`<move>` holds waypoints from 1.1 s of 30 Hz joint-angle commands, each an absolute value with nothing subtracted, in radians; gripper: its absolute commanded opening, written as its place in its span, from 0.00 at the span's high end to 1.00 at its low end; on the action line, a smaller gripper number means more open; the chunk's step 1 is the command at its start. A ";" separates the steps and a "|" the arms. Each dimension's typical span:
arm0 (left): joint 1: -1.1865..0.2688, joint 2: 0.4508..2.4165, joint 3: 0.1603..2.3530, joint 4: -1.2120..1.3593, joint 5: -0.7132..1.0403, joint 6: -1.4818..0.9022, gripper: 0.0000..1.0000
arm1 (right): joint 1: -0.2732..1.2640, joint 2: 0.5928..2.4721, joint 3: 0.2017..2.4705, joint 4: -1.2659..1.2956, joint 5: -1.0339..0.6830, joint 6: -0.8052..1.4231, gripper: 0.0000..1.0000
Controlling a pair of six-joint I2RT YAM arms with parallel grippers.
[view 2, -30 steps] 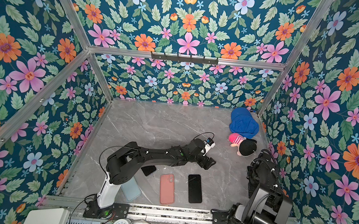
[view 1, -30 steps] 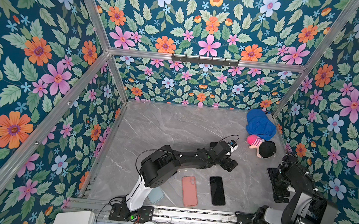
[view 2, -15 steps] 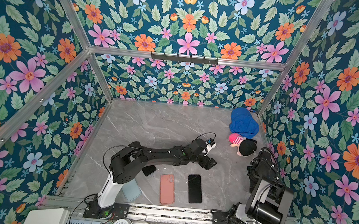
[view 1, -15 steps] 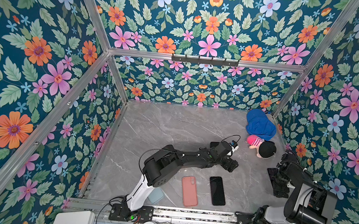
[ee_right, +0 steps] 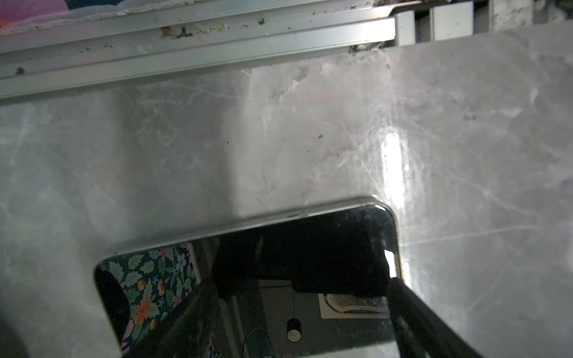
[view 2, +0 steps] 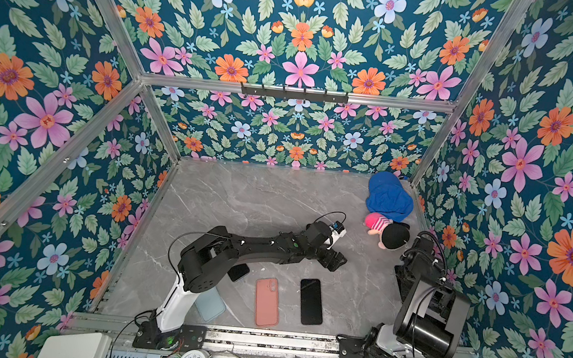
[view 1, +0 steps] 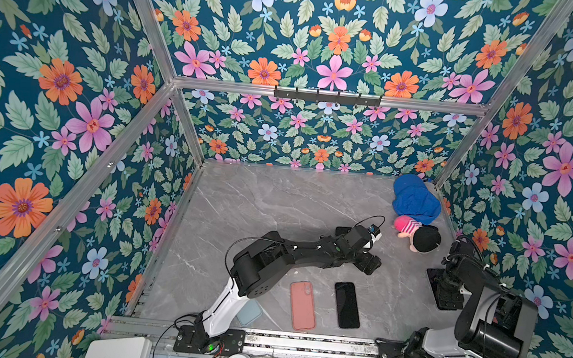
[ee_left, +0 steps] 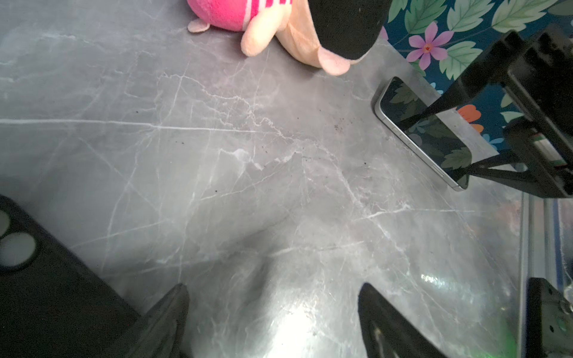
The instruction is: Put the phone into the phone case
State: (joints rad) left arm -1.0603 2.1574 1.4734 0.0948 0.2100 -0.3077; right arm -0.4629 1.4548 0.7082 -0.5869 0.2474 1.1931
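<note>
Grey marble table (view 1: 275, 204). My right gripper (ee_right: 297, 285) is over the phone (ee_right: 279, 248) for pickup; whether it is clenched I cannot tell. Left gripper (ee_left: 273, 297), released, hovers beside the black case (ee_left: 46, 294).

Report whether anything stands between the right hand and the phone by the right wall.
Nothing visible does. The right hand is directly over the phone, fingers spread along its length, with only bare screen beneath. The plush doll lies clear, further back along the wall.
</note>
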 commanded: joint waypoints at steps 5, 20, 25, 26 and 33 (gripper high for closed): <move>-1.060 2.160 1.482 0.064 0.205 -0.301 0.13 | -0.461 1.470 0.693 -0.661 0.109 1.231 0.12; -1.059 2.136 1.458 0.025 0.206 -0.285 0.12 | -0.515 1.341 0.612 -0.668 0.108 1.388 0.01; -1.059 2.118 1.434 0.035 0.200 -0.285 0.13 | -0.515 1.407 0.627 -0.620 0.077 1.362 0.04; -1.059 2.117 1.431 0.035 0.201 -0.285 0.12 | -0.515 1.415 0.629 -0.615 0.074 1.358 0.05; -1.060 2.115 1.431 0.041 0.195 -0.287 0.12 | -0.497 1.449 0.654 -0.591 0.058 1.294 0.14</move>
